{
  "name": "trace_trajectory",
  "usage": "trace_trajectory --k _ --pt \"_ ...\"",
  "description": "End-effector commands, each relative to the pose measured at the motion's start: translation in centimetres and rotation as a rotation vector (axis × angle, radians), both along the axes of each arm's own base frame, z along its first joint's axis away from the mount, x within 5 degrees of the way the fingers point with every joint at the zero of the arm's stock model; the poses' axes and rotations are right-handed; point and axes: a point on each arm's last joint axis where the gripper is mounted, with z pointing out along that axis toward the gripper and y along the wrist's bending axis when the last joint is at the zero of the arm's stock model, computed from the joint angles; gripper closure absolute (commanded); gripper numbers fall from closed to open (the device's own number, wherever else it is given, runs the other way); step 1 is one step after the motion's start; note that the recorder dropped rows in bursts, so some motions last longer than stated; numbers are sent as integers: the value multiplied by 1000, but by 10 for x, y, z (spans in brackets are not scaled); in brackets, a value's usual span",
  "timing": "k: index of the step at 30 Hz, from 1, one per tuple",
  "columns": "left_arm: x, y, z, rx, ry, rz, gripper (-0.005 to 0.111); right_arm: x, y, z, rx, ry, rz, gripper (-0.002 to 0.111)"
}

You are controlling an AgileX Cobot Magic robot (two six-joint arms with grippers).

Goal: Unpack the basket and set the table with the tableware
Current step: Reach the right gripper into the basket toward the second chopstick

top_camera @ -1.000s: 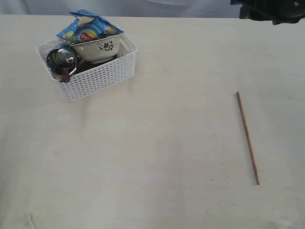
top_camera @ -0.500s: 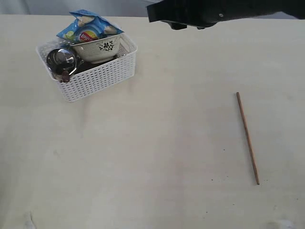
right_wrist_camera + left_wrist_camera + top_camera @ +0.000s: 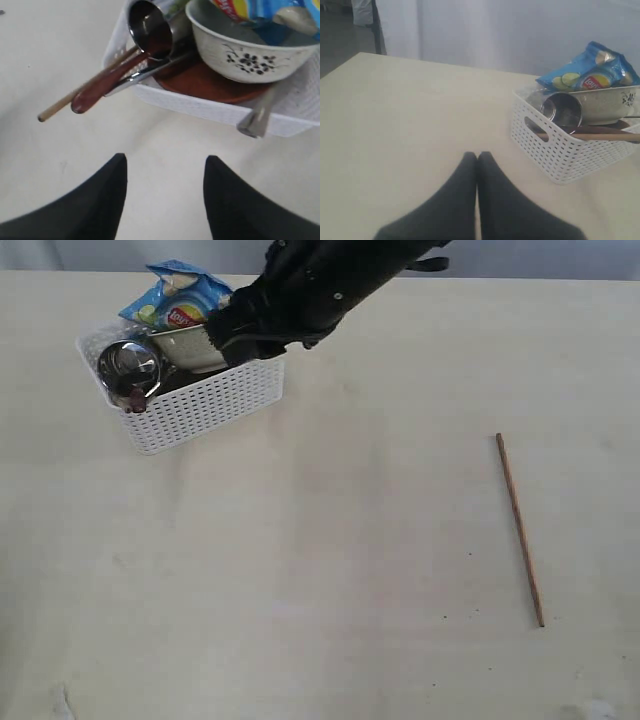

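Pale worktop (image 3: pixel 350 540) carries the basket (image 3: pixel 200 405), still loaded with bowl (image 3: pixel 250 55), cup (image 3: pixel 128 365) and spoon (image 3: pixel 107 82). Just now the right claw (image 3: pixel 165 165) has swept in over the basket, released and empty, likely for the next pick; the left claw (image 3: pixel 477 156) rests clenched.

The right arm (image 3: pixel 325 285) shows in the exterior view as a bulky matt-black mass, its shell built of rounded, overlapping housings with soft grey highlights along their edges. Its outline is somewhat blurred, so finer detail cannot be told. In the left wrist view the left tool (image 3: pixel 477 156) appears as two plain black fingers (image 3: pixel 455 200), broad at the base and narrowing to rounded tips, with smooth surfaces. In the right wrist view the right tool (image 3: pixel 165 160) has the same kind of matt-black fingers (image 3: pixel 95 205): wide wedges tapering to blunt points, with a faint sheen along their inner edges.
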Motion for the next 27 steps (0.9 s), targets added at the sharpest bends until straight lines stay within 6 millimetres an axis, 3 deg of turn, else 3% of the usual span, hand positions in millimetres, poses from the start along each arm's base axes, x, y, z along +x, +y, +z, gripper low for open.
trace_trajectory --k 1,9,14,22,27 --pt "0 0 0 3 -3 -5 107 -13 26 1 18 -40 118 62" --pt "0 0 0 3 -3 -5 107 -52 60 2 13 -86 283 62" --pt "0 0 0 3 -3 -5 107 -63 71 4 27 -122 311 62" --pt "0 0 0 3 -3 -5 107 -56 76 7 64 -214 256 62" --pt "0 0 0 3 -3 -5 107 -50 80 -8 40 -216 248 62"
